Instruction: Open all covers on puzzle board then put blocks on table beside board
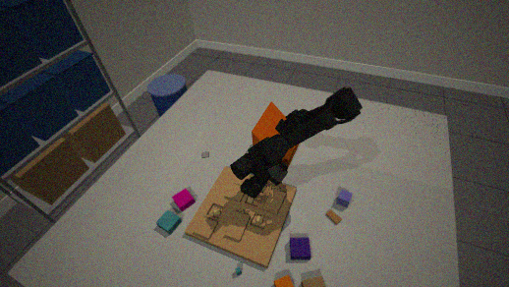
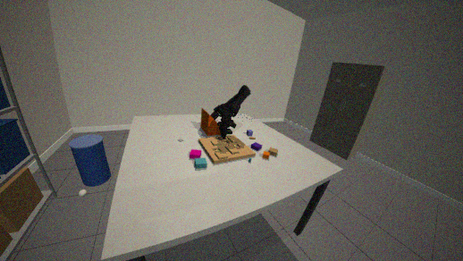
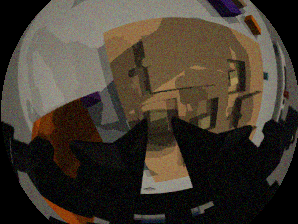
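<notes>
The wooden puzzle board (image 1: 267,253) (image 3: 120,42) lies flat on the table, with raised wooden covers, slots and square wells. My gripper (image 3: 159,121) (image 1: 265,182) is partly open, its fingertips apart low over the board's far part. A square well (image 3: 160,116) shows between and just beyond the fingertips; nothing is seen held. Another well (image 3: 205,121) and a third well (image 3: 233,77) show pale surfaces inside; whether these are blocks is unclear. Arm shadow darkens much of the board, and exact cover positions are hard to tell.
An orange wedge (image 1: 267,123) (image 2: 208,124) stands close behind the board. A magenta block (image 1: 184,200) and teal block (image 1: 169,221) lie left. A purple block (image 1: 300,248), lavender block (image 1: 344,198) and brown piece (image 1: 333,216) lie right. An orange block (image 1: 283,282) lies nearer.
</notes>
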`<state>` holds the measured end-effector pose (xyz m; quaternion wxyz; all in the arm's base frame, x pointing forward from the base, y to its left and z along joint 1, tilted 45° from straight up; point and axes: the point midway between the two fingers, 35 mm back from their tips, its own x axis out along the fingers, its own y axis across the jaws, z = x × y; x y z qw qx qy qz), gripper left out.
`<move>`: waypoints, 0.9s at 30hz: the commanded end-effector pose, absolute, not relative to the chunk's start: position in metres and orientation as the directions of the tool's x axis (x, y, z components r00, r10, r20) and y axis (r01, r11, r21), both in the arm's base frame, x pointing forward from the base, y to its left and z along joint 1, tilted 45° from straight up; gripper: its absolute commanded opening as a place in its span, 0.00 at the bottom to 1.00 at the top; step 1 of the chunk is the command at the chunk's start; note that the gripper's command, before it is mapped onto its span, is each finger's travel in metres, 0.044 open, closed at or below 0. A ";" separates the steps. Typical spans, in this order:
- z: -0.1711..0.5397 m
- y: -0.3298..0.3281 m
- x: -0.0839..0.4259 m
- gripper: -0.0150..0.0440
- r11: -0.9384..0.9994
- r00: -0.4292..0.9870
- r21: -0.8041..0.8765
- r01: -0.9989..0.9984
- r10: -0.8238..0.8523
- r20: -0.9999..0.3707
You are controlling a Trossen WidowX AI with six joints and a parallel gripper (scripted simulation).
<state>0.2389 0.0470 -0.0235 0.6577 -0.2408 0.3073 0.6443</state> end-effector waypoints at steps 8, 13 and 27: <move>-0.030 0.054 0.238 0.50 0.056 -0.020 0.083 -0.995 0.704 -0.710; -0.029 0.052 0.239 0.45 0.054 -0.018 0.078 -0.996 0.700 -0.714; -0.025 0.048 0.240 0.39 0.054 -0.018 0.078 -0.995 0.699 -0.715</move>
